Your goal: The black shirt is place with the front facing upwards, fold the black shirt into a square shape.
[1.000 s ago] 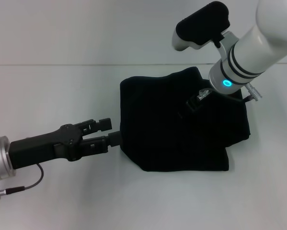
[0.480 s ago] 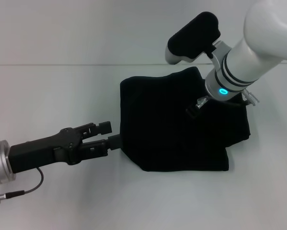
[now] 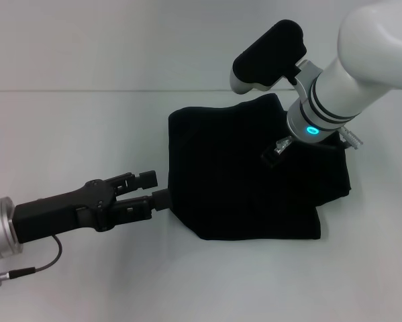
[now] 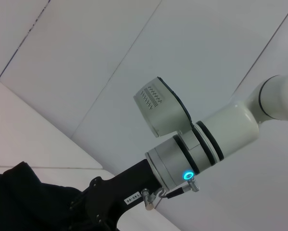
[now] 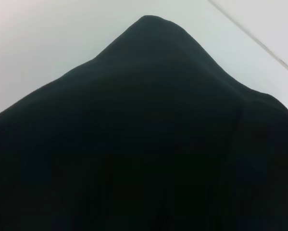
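Filling right wrist view, black shirt (image 5: 148,144), folded

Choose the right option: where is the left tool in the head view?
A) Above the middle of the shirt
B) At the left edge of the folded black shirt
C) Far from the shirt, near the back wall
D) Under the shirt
B: the left tool sits low over the table with its fingers open, right at the left edge of the folded black shirt.
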Available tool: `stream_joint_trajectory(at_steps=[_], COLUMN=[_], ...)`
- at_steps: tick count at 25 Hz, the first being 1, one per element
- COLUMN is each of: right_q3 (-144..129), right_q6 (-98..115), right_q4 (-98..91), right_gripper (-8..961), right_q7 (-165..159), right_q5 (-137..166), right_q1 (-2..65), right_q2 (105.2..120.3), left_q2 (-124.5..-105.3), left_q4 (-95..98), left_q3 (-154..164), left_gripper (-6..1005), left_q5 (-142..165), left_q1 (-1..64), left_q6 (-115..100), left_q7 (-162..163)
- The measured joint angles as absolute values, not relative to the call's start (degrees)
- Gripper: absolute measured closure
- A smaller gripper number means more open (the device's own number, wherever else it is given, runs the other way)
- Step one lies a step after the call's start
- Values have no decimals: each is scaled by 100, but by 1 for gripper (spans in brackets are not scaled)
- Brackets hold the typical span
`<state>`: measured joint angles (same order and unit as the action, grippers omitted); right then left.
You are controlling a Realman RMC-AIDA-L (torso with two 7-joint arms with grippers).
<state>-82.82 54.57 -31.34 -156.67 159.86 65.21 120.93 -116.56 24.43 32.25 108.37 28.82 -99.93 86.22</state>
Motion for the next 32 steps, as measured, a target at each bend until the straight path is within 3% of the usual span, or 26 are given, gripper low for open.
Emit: stream_joint_trajectory(at_steps=[5, 18, 32], right_q3=[-8262, -7741, -6101], right_q6=[5453, 5447, 4916], right_q4=[-3127, -3539, -4411], right_gripper=[807, 920, 927], right_q7=[-15675, -15947, -14734], right_q5=[15987, 15597, 12660], right_q1=[6522, 6047, 3851], right_q2=[12093, 12033, 11976], left_q2=[-11662, -11663, -11641], left_q4=[2443, 2434, 2419], left_q3=[3226, 3226, 3171], left_gripper=[113, 112, 113], left_q5=[10836, 10820, 10659], left_q1=[2891, 2921, 3059], left_q6=[-9994, -9993, -9998], left_q7=[8622, 8612, 8742])
